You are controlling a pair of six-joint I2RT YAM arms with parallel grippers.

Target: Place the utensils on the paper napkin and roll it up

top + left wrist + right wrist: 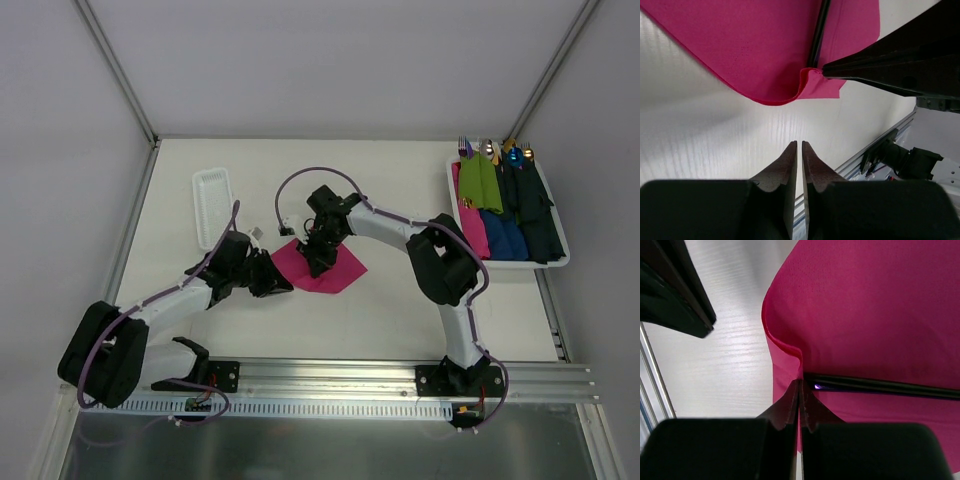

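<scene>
The magenta-pink paper napkin lies on the white table near the middle. My right gripper is shut on the napkin's edge, pinching and lifting a fold. A slim dark utensil handle lies across the napkin right beside the pinch; it also shows in the left wrist view. I cannot tell the spoon from the fork. My left gripper is shut and empty, a little short of the napkin's raised corner, at the napkin's left side.
A white tray at the right holds green, blue and dark navy rolled bundles with utensil tips. A small empty white tray lies at the back left. A metal rail runs along the near edge.
</scene>
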